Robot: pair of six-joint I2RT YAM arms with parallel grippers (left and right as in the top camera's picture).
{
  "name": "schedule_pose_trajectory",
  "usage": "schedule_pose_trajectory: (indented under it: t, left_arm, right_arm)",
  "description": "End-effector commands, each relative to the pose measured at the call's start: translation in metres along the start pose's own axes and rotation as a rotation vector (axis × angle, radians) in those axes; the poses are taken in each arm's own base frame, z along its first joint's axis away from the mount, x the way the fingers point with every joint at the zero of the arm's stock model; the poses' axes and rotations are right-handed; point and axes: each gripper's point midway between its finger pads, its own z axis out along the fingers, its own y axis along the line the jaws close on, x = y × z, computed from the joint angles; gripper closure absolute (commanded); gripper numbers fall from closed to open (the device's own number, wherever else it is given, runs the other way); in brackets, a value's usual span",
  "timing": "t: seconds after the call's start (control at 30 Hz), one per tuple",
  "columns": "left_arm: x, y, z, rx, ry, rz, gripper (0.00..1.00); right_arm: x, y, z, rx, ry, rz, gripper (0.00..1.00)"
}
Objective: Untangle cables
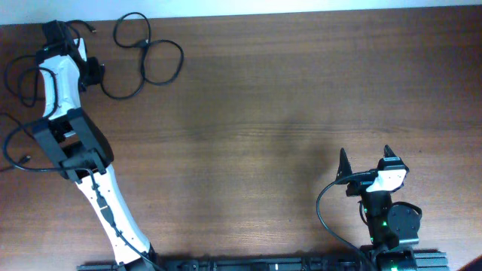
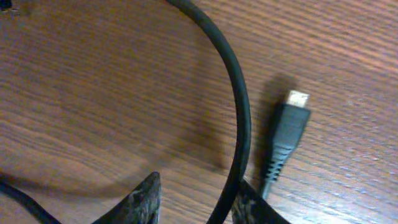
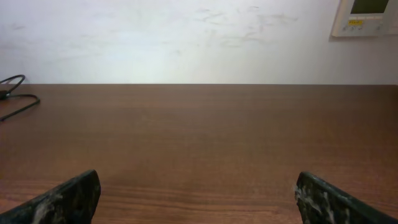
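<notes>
Thin black cables (image 1: 143, 47) lie in loose loops at the table's far left corner. My left gripper (image 1: 59, 31) is at that corner, low over the wood. In the left wrist view it (image 2: 198, 180) is open, and one cable (image 2: 239, 93) curves down between its fingers, close against the right finger. That cable's small plug end (image 2: 287, 127) lies flat just outside the right finger. My right gripper (image 1: 365, 162) is open and empty near the front right. Its wrist view (image 3: 198, 186) shows only bare wood between the fingers, with a cable loop (image 3: 13, 93) far off to the left.
More black cord loops (image 1: 13, 75) lie along the table's left edge beside the left arm (image 1: 71, 135). The table's back edge meets a white wall (image 3: 186, 37). The right arm's base (image 1: 392, 222) sits at the front edge.
</notes>
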Motion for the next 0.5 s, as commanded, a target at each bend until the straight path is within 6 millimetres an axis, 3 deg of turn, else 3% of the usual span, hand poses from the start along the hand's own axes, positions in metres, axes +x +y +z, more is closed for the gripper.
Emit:
schedule_pose_trajectory:
  t: [0.0, 0.07, 0.1, 0.17, 0.2, 0.23, 0.33, 0.47]
  left_arm:
    - [0.010, 0.036, 0.009, -0.040, 0.025, -0.098, 0.66]
    - [0.012, 0.052, 0.010, -0.046, 0.027, -0.145, 0.63]
    - [0.011, 0.055, 0.008, -0.048, 0.022, -0.150, 0.54]
    - [0.006, 0.057, 0.002, -0.051, 0.004, -0.152, 0.48]
    - [-0.001, 0.058, -0.003, -0.052, -0.015, -0.153, 0.33]
    - [-0.009, 0.060, -0.012, -0.054, -0.040, -0.161, 0.31]
    - [-0.039, 0.058, -0.049, -0.003, -0.143, -0.238, 0.12]
    - [-0.082, 0.018, -0.124, 0.280, -0.308, -0.204, 0.02]
  right_arm:
    - [0.003, 0.000, 0.000, 0.004, 0.006, 0.003, 0.03]
    - [0.003, 0.000, 0.000, 0.004, 0.006, 0.003, 0.02]
    - [0.003, 0.000, 0.000, 0.004, 0.006, 0.003, 0.02]
    - [0.003, 0.000, 0.000, 0.004, 0.006, 0.003, 0.02]
    - [0.003, 0.000, 0.000, 0.004, 0.006, 0.003, 0.02]
    - [0.003, 0.000, 0.000, 0.004, 0.006, 0.003, 0.03]
    - [0.003, 0.000, 0.000, 0.004, 0.006, 0.003, 0.03]
    - [0.003, 0.000, 0.000, 0.004, 0.006, 0.003, 0.02]
